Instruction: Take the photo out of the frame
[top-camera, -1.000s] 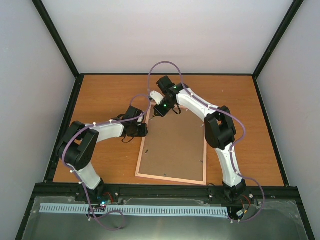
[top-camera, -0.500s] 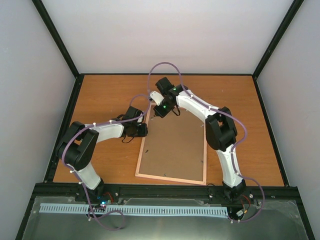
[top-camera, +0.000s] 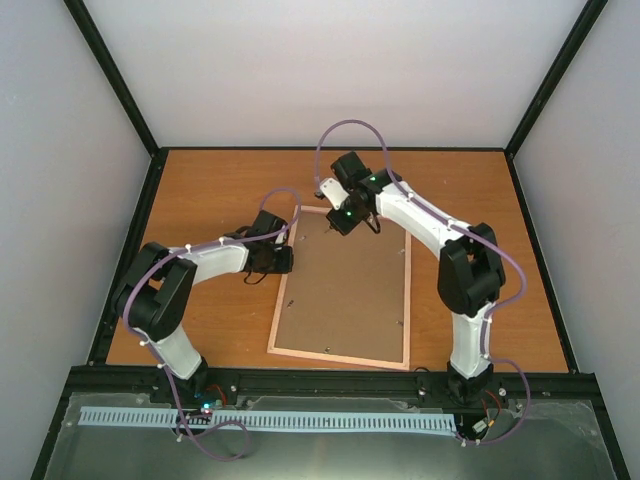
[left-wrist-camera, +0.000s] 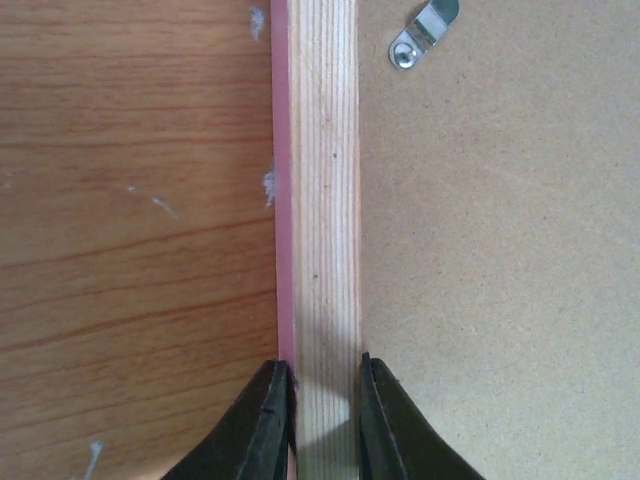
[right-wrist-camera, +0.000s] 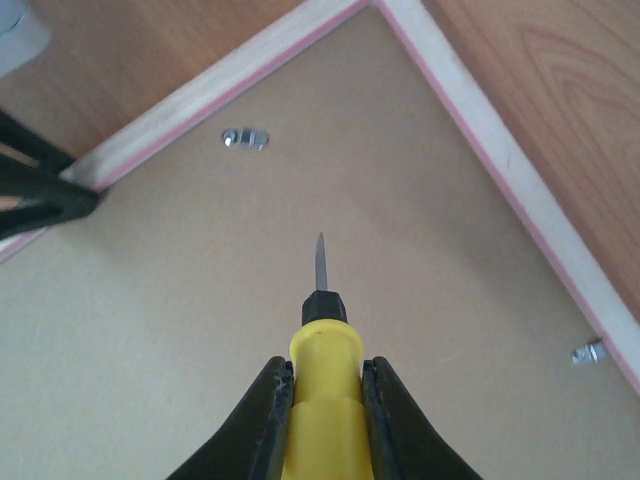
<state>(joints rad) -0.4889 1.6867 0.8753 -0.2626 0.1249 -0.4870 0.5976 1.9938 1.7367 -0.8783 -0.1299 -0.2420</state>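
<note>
Presently, with the left gripper (left-wrist-camera: 322, 378) pinching the thin pink wooden frame (left-wrist-camera: 318, 200), the right gripper's (right-wrist-camera: 325, 380) clamped yellow-handled screwdriver (right-wrist-camera: 323, 345) is risking slipping off a small silver clip (right-wrist-camera: 245, 138).

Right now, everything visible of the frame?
The frame lies flat, back up, on the wooden table: thin rectangle, pale bare-wood rails with a pink outer edge. A brown backing board fills it, metal clips at its edges. The left tool grips its left rail, one finger each side. The right tool holds a yellow screwdriver above the board, clear of the rails.
</note>
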